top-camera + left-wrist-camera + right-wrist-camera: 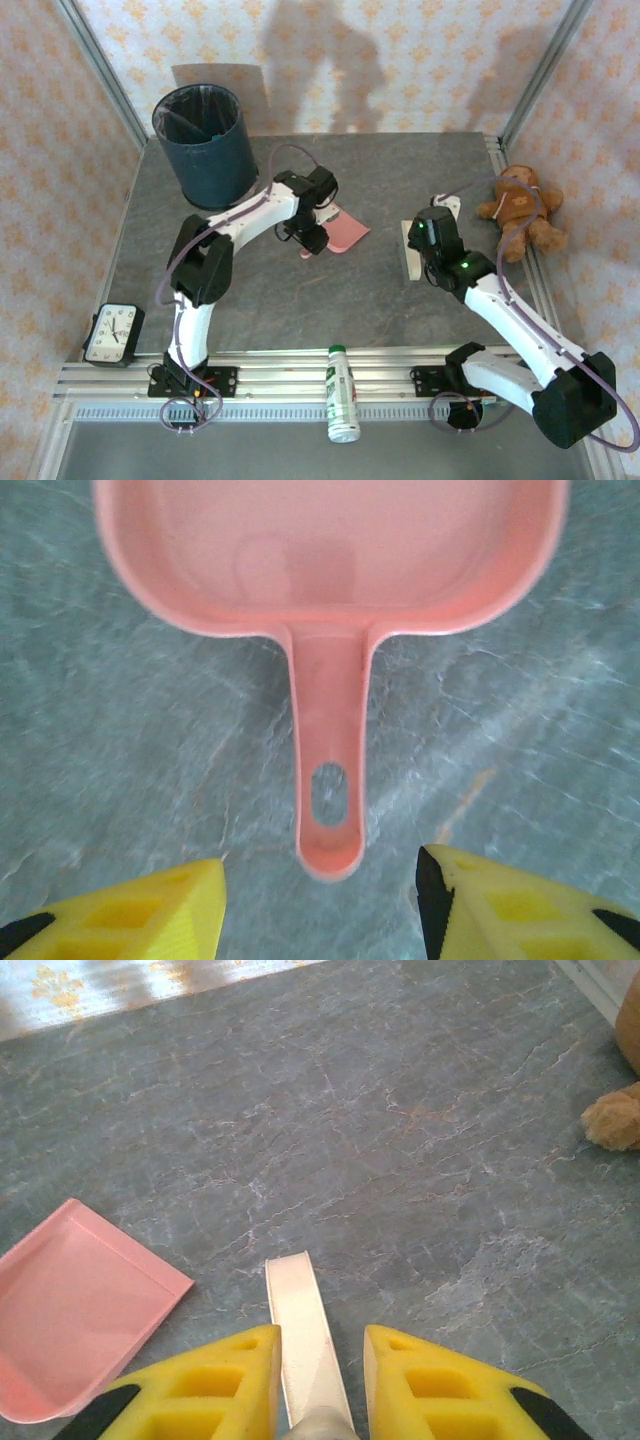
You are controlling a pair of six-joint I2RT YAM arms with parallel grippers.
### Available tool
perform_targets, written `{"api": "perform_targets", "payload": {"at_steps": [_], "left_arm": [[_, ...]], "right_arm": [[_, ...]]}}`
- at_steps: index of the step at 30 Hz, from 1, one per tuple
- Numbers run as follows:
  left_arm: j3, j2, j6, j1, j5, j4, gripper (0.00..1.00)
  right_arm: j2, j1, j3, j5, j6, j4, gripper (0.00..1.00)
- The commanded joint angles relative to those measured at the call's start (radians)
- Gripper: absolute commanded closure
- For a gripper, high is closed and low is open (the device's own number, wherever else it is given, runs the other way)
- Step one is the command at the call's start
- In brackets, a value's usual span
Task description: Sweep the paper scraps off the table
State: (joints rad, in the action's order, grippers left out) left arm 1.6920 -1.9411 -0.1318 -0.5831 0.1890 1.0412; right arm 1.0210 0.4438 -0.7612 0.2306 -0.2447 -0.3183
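- Dustpan, pink plastic, lies flat on the table just left of centre in the top view. Its handle points down the left wrist frame.
- Left gripper: jaws released, standing either side of the handle's tip without touching it.
- Right gripper: jaws clenched on a white flat tool, probably a brush, right of centre.
- Step in hand, as I judge it: letting go of the dustpan. It is best done by drawing the left jaws straight back and up, so neither nudges the handle.
- Paper scraps: the dark blue bin, upper left, is too dim inside to tell whether it holds any.
- Surface: dark grey and stone-patterned, with aluminium rails along the bottom. A teddy bear sits at right, a clock lower left and a bottle bottom centre.
- Room: pale wallpaper with orange flowers.
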Motion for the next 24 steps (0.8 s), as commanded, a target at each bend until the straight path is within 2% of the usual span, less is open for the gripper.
{"api": "perform_targets", "payload": {"at_steps": [1, 10, 17, 24], "left_arm": [[-0.045, 0.132, 0.018, -0.007, -0.048, 0.014, 0.46], [-0.202, 0.443, 0.116, 0.092, -0.015, -0.056, 0.44], [-0.311, 0.588, 0.132, 0.199, 0.021, -0.060, 0.43], [-0.450, 0.688, 0.119, 0.215, 0.008, -0.165, 0.41]], "right_arm": [[0.018, -0.006, -0.048, 0.059, 0.065, 0.044, 1.00], [0.096, -0.006, -0.108, 0.077, 0.253, 0.183, 1.00], [0.217, -0.006, -0.161, 0.057, 0.390, 0.311, 1.00], [0.344, -0.002, -0.199, -0.017, 0.514, 0.472, 1.00]]}}
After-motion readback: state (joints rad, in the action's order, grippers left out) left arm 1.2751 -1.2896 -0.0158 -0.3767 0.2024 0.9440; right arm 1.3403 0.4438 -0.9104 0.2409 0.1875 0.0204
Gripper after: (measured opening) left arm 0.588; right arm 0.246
